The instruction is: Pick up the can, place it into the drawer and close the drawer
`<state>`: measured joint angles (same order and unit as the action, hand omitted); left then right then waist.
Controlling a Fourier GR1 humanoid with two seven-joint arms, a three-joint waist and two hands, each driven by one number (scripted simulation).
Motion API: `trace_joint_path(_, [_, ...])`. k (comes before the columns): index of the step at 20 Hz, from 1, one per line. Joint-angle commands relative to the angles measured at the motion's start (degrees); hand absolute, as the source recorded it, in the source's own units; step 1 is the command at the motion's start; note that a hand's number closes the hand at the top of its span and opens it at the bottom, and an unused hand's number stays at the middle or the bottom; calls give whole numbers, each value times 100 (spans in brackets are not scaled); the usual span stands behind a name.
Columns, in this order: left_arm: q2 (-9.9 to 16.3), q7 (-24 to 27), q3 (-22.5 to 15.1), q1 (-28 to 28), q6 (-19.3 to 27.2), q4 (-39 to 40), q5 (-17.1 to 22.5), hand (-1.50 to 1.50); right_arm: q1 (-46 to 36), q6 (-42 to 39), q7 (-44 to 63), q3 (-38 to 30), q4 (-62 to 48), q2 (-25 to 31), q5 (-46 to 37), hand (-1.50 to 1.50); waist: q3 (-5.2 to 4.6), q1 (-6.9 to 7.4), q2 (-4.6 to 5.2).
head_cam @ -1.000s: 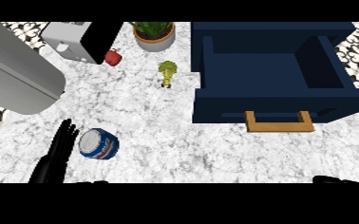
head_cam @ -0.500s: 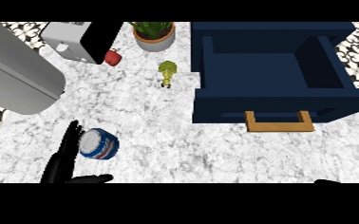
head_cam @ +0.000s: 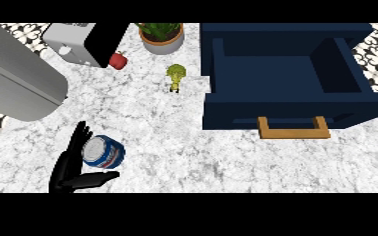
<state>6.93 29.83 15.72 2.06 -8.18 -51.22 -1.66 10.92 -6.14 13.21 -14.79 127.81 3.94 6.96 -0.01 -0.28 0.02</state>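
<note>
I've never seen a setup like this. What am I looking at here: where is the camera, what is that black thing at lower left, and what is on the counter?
The camera sits at the robot's head and looks steeply down at a white marble counter. The black shape at lower left is the left robot hand: its fingers stand along the left side of a blue and white can and its thumb reaches under it, so it is closing in on the can but is not yet curled round it. The right robot hand does not show.

At the right is a dark blue drawer, pulled open, with a wooden handle. Further back stand a potted plant, a small red object and a small yellow-green object. A grey appliance is at the left edge.
</note>
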Motion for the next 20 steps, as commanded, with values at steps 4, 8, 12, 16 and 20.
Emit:
trace_joint_path(4, [39, 545, -124, 548, 88, 802, -84, -150, -325, -100, -138, -387, -406, 191, 179, -150, 0, 0, 0])
trace_joint_path(8, [93, 625, -257, 858, -262, 1254, -112, -150, -439, 149, 625, -207, 241, 171, 80, -150, -3, -7, 1])
trace_joint_path(12, [-73, 732, -335, 1191, -288, 1661, -102, 150, -334, -21, 255, -319, -52, 155, 82, -150, -2, -13, 2])
trace_joint_path(16, [165, 503, -333, 1242, -795, 1381, 126, 150, -310, 59, 140, -208, 9, 20, -130, -150, 0, 0, -1])
trace_joint_path(20, [4, 585, -533, 916, -780, 968, 143, 150, -531, -1, 626, -449, 197, 291, 216, -150, 0, 13, -6])
